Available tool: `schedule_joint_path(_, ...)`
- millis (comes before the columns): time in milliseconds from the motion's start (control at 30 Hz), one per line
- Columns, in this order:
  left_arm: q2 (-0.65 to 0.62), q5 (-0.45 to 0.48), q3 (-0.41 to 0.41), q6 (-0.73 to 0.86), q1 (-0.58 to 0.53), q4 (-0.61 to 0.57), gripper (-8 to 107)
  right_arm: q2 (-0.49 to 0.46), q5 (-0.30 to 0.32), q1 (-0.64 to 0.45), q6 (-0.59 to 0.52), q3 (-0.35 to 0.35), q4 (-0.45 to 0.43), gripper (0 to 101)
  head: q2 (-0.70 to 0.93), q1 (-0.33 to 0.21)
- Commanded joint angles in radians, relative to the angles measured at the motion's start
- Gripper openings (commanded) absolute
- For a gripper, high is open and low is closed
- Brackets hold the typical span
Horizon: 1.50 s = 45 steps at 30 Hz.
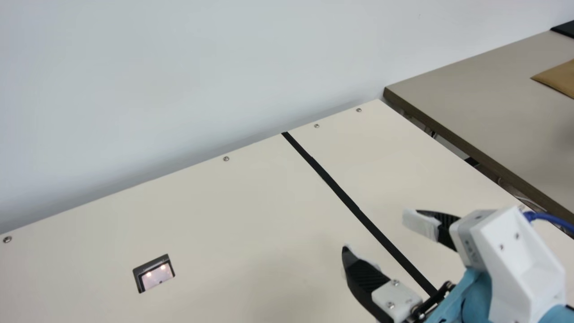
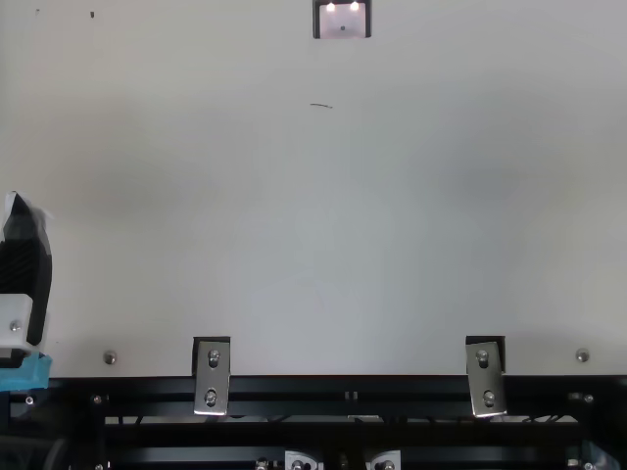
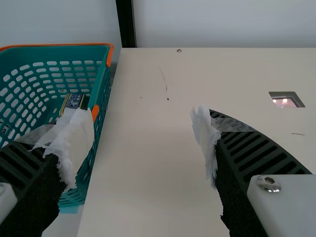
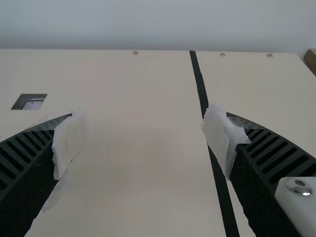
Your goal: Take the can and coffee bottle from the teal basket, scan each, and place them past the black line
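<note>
The teal basket point(image 3: 59, 45) with orange trim stands beside the table in the left wrist view; a dark blue item with gold edges point(image 3: 74, 101) lies inside, partly hidden by a finger, and I cannot tell if it is the can or the bottle. At the top view's left edge one finger of my left gripper point(image 2: 24, 264) shows; in its wrist view the left gripper point(image 3: 143, 128) is open and empty, one finger over the basket's side. My right gripper point(image 1: 376, 234) is open and empty near the black line point(image 1: 332, 181); its wrist view shows the right gripper point(image 4: 143, 123) above bare table.
The scanner window point(image 1: 157, 274) is set into the cream table point(image 1: 251, 211), left of the black line. A wall runs along the table's far edge. Another table point(image 1: 484, 94) with a brown item point(image 1: 558, 80) stands off to the right.
</note>
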Motion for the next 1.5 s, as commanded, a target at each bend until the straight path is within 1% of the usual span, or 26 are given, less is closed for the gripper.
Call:
schedule_joint_path(0,0.0,0.0,0.0,0.0,0.0,0.0,90,0.02,0.034,0.006,0.002,-0.1,0.012,101,-0.015,-0.027)
schedule_joint_path(67,0.0,0.0,0.0,0.0,0.0,0.0,90,0.036,0.069,0.011,0.005,-0.164,0.029,101,-0.015,-0.027)
schedule_joint_path(200,0.0,0.0,0.0,0.0,0.0,0.0,90,0.059,0.154,0.016,0.013,-0.287,0.09,101,-0.015,-0.027)
schedule_joint_path(367,0.0,0.0,0.0,0.0,0.0,0.0,90,0.067,0.283,0.002,0.036,-0.412,0.2,101,-0.015,-0.027)
schedule_joint_path(533,0.0,0.0,0.0,0.0,0.0,0.0,90,0.059,0.427,-0.038,0.058,-0.511,0.318,101,-0.015,-0.027)
schedule_joint_path(633,0.0,0.0,0.0,0.0,0.0,0.0,90,0.05,0.523,-0.072,0.071,-0.551,0.385,101,-0.015,-0.027)
schedule_joint_path(667,0.0,0.0,0.0,0.0,0.0,0.0,90,0.05,0.536,-0.07,0.078,-0.549,0.397,101,-0.015,-0.027)
schedule_joint_path(733,0.0,0.0,0.0,0.0,0.0,0.0,90,0.054,0.536,-0.049,0.085,-0.522,0.405,101,-0.015,-0.027)
schedule_joint_path(833,0.0,0.0,0.0,0.0,0.0,0.0,90,0.051,0.536,-0.007,0.108,-0.485,0.387,101,-0.015,-0.027)
schedule_joint_path(867,0.0,0.0,0.0,0.0,0.0,0.0,90,0.053,0.536,-0.034,0.096,-0.522,0.405,101,-0.015,-0.027)
schedule_joint_path(967,0.0,0.0,0.0,0.0,0.0,0.0,90,0.052,0.544,-0.008,0.109,-0.484,0.375,101,-0.015,-0.027)
schedule_joint_path(1333,0.0,0.0,0.0,0.0,0.0,0.0,90,0.052,0.536,-0.008,0.109,-0.484,0.377,101,-0.019,-0.022)
schedule_joint_path(1467,0.0,0.0,0.0,0.0,0.0,0.0,90,0.052,0.536,-0.008,0.109,-0.484,0.377,101,0.021,-0.015)
